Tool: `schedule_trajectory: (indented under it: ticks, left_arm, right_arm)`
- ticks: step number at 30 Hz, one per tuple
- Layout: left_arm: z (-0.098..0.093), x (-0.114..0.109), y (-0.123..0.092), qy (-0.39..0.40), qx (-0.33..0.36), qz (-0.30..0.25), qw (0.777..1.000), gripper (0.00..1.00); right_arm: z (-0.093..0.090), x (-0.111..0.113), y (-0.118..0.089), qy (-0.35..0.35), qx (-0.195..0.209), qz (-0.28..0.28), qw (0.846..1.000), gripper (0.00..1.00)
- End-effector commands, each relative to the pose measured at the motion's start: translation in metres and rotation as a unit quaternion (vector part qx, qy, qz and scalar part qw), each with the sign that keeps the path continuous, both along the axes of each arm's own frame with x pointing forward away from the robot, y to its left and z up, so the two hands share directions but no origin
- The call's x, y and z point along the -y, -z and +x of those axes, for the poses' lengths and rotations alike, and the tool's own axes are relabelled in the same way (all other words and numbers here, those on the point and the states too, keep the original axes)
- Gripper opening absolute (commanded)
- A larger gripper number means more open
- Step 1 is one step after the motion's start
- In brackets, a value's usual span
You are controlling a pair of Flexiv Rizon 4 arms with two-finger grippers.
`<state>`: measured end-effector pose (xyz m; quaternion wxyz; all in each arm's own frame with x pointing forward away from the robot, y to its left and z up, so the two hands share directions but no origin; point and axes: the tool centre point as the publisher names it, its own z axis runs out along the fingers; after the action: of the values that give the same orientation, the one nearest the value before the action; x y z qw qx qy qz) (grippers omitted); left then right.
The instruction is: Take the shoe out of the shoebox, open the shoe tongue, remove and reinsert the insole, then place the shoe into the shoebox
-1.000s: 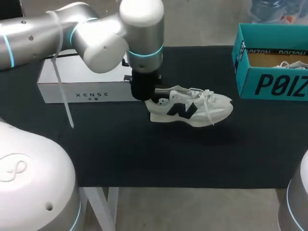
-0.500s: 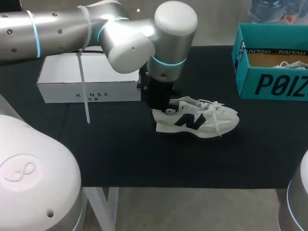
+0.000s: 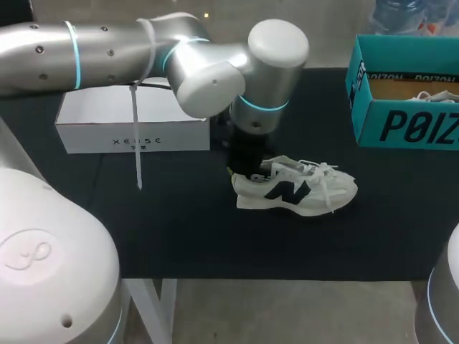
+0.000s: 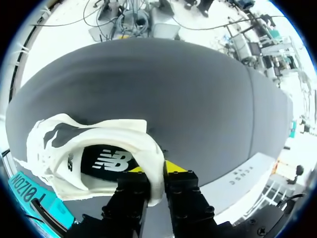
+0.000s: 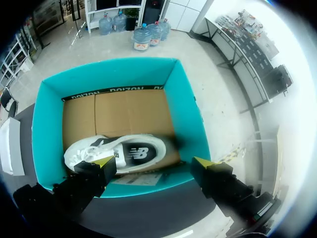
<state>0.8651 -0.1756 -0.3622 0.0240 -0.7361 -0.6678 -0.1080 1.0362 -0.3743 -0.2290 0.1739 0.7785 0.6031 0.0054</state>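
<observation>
1. The shoe (image 3: 294, 188) is found near the middle of the bench (image 3: 179, 236), outside the shoebox. It is upright on its sole, with the toe turned toward the right edge and the heel toward the left edge. Whether the sole rests on the black cover cannot be told.
2. The left hand (image 4: 156, 171) is brought down on the heel from above. It is closed narrowly on the heel collar, with one finger inside the shoe's opening and the other outside it.
3. A black insole (image 4: 101, 159) is seen lying inside the shoe.
4. The teal shoebox (image 3: 401, 125) is set at the far right corner of the bench and is open at the top. A second shoe (image 5: 119, 151) is laid on its cardboard floor.
5. The right hand (image 5: 154, 162) is held above the shoebox, with its fingers spread wide and nothing gripped.
6. A white box (image 3: 133, 118) is placed along the far edge toward the left corner, well apart from the shoebox.
</observation>
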Motion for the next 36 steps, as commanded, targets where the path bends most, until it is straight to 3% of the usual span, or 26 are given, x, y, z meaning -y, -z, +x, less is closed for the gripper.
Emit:
schedule_trajectory:
  ticks: [1, 7, 14, 22, 36]
  left_arm:
    - [-0.001, 0.002, -0.001, 0.002, -0.004, -0.007, 1.0, 1.0]
    - [0.004, -0.001, -0.013, -0.009, 0.003, -0.023, 1.0, 1.0]
    - [0.024, -0.017, -0.043, -0.041, 0.012, -0.061, 0.997, 1.0]
    - [0.037, -0.06, -0.085, -0.133, 0.002, -0.174, 0.976, 1.0]
    - [0.02, -0.145, -0.066, -0.322, -0.019, -0.288, 0.902, 1.0]
  right_arm:
    - [0.0, 0.0, 0.0, 0.0, 0.0, 0.0, 1.0, 1.0]
    - [0.0, 0.0, 0.0, 0.0, 0.0, 0.0, 1.0, 1.0]
    - [0.0, 0.0, 0.0, 0.0, 0.0, 0.0, 1.0, 1.0]
    - [0.0, 0.0, 0.0, 0.0, 0.0, 0.0, 1.0, 1.0]
    - [0.0, 0.0, 0.0, 0.0, 0.0, 0.0, 1.0, 1.0]
